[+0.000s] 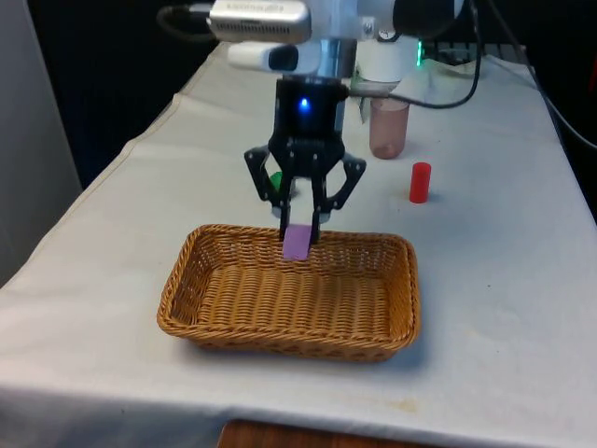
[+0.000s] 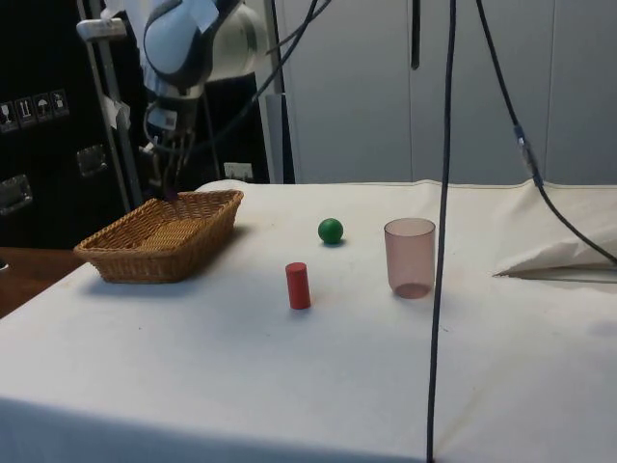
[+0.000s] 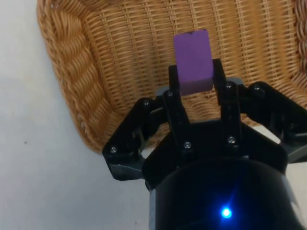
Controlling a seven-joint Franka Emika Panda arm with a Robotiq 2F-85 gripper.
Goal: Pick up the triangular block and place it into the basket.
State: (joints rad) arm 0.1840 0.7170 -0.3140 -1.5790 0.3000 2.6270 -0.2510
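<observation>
A purple triangular block (image 1: 298, 241) hangs in my gripper (image 1: 300, 224), which is shut on it. The block is just above the far rim of the wicker basket (image 1: 187, 289), over the basket's inside. In the wrist view the purple block (image 3: 193, 60) sticks out between the two black fingers (image 3: 175, 81) with the basket's woven floor (image 3: 249, 43) beneath it. From the side, my gripper (image 2: 164, 178) hovers over the far end of the basket (image 2: 135, 256).
A red cylinder (image 1: 420, 182) stands on the cloth toward the front view's right, behind the basket. A pinkish translucent cup (image 1: 389, 128) stands farther back. A green ball (image 2: 331, 230) lies between basket and cup, partly hidden behind my gripper in the front view.
</observation>
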